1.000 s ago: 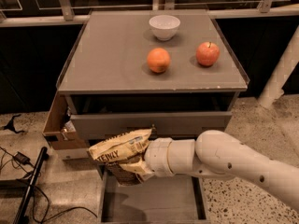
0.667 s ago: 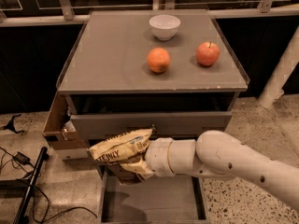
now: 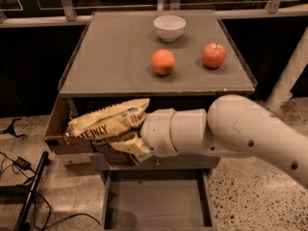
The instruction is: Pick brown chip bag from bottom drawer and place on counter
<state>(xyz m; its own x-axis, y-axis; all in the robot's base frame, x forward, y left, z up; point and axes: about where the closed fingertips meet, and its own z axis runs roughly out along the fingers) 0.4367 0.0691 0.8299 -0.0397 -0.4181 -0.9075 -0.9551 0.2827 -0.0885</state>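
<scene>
Nearest to you, the bottom drawer (image 3: 154,207) is pulled out and its floor looks bare. The brown chip bag (image 3: 108,124) isn't in there; it's up in the air above the drawer, in front of the cabinet and the front edge of the counter surface (image 3: 110,57). The gripper (image 3: 131,143) sits at the bag's right end, buried in the crumpled foil. With the bag hanging off it like that, I'd say the jaws are clamped on the bag.

Stuff that could bite you:
- The bag's top is out in front of that rim. Lift straight up and it'll likely pass in front of the rim without snagging.
- The grip looks like it's on one end of a floppy bag, so a quick swing could let it slip back into the drawer.
- The orange (image 3: 163,61) sits mid-surface, with the apple (image 3: 213,55) to its right and the white bowl (image 3: 169,28) further back. Set down on the bare left side or you'll nudge the orange rolling.

Hard to see: the jaws themselves, the bag's dark lower part in shadow, the drawer fronts behind the arm, and what's in the brown box (image 3: 54,129) on the left. The arm is cut off at the right edge.
</scene>
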